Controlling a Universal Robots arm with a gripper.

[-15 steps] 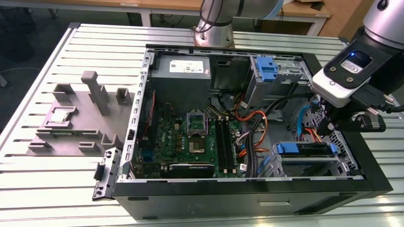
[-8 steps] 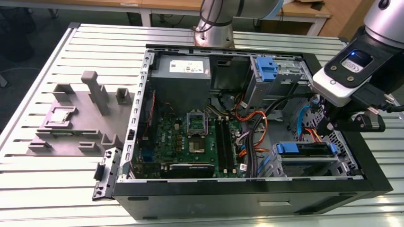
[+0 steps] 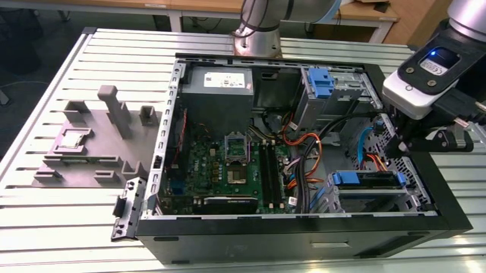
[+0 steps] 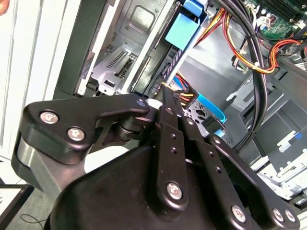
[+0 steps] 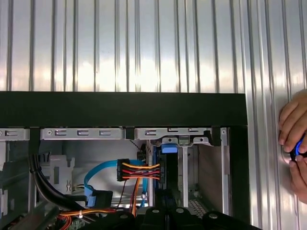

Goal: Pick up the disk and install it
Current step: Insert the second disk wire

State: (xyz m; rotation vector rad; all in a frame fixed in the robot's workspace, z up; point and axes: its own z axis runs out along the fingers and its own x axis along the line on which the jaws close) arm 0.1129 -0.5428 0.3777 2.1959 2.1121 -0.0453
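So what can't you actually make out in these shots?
- Gripper tip, second wrist view: its own black linkage hides whether it is open or shut.
- Disk, exterior view: sits in the bay by the case front; label too small.
- Hand, first wrist view: cut off by the picture's edge.

Blue-bracketed disk (image 3: pixel 367 181), seated flat in drive cage

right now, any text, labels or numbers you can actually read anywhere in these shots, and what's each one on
No text can be read.
White sticker on the grey power-supply box: print too small to read.
Motherboard: markings too small.
Blue-lit panel on the arm's wrist: no legible characters.
Blue bracket in the second wrist view: no print seen.
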